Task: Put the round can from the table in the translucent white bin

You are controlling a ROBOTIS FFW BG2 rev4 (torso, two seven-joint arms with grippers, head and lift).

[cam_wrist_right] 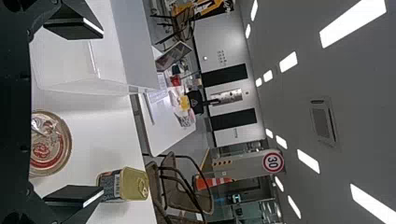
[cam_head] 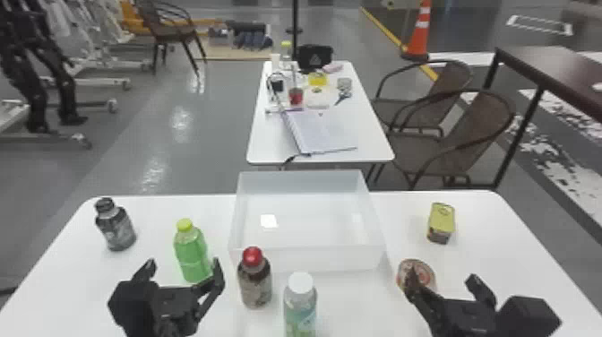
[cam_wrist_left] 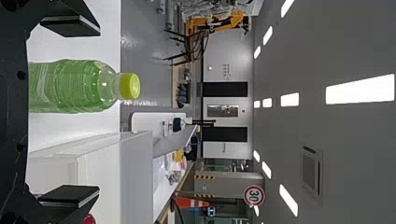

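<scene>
A: Where's the can [cam_head: 425,274]?
B: Flat on the counter [cam_head: 483,255], just off the bin's near right corner. The right gripper [cam_head: 441,275] is over that side, fingers spread; one overlaps the can in the head view. Touching? I can't tell.
A: So how would you take it?
B: Centre on the can first, then go down with the fingers either side of its rim. It's low and wide, so a high pinch might slip off. Lift it above the bin's wall [cam_head: 309,259] before crossing, and let go low.
A: Anything in the bin?
B: No goods that I can see; the bright patches look like reflections.
A: And the bottles?
B: The green one [cam_head: 191,257] is capped and stands between the left gripper's [cam_head: 183,265] spread fingers in its wrist view. Whether the green is drink or plastic, I can't tell.
</scene>
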